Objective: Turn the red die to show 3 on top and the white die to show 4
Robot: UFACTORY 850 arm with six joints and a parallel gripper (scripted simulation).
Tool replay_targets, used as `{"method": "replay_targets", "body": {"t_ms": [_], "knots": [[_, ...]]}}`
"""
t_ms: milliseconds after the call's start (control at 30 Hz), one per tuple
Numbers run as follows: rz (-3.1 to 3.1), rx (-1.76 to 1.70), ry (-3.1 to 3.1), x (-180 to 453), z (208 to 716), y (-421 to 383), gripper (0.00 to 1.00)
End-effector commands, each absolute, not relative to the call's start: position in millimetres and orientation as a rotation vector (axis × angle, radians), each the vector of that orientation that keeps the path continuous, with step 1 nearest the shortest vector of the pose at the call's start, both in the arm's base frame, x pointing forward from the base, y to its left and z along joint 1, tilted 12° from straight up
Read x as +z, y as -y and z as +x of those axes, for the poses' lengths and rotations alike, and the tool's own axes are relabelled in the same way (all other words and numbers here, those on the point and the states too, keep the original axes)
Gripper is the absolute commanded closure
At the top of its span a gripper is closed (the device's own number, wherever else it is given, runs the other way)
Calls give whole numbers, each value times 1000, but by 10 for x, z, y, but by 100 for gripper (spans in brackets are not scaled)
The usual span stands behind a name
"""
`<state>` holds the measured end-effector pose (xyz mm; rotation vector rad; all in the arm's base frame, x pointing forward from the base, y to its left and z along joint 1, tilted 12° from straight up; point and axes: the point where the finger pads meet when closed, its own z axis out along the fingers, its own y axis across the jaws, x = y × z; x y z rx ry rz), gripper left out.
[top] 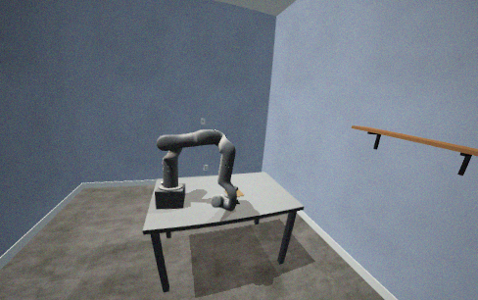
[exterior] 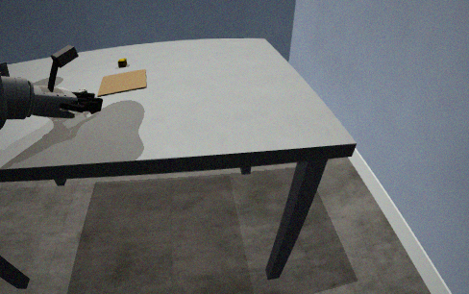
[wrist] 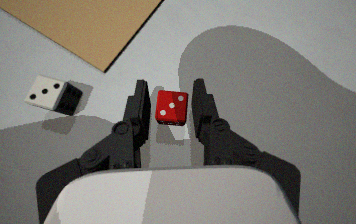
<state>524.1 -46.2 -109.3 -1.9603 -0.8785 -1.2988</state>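
Observation:
In the wrist view, the red die (wrist: 171,106) lies on the grey table between my gripper's (wrist: 171,107) fingers, with a small gap on each side. Three white pips show on its upper face. My gripper is open and low over the table. The white die (wrist: 52,94) lies on the table to the left, with three black pips on its upper face. The tan mat (wrist: 85,25) lies flat beyond both dice, and neither die is on it. In the exterior view, the yellow die (exterior: 122,62) sits on the table just past the mat (exterior: 122,82); my gripper (exterior: 88,103) is in front of the mat.
The arm's base (top: 169,194) stands near the middle of the table's left edge. A small dark camera on the arm stands left of the mat. A wooden shelf (top: 416,141) hangs on the right wall, away from the table.

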Motion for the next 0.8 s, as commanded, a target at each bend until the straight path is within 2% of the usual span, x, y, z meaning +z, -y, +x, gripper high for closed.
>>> {"method": "replay_targets", "body": {"t_ms": [0,767], "knots": [[-1960,-1301,879,-1049,5186,561,58],[-1960,-1301,879,-906,5016,826,58]]}}
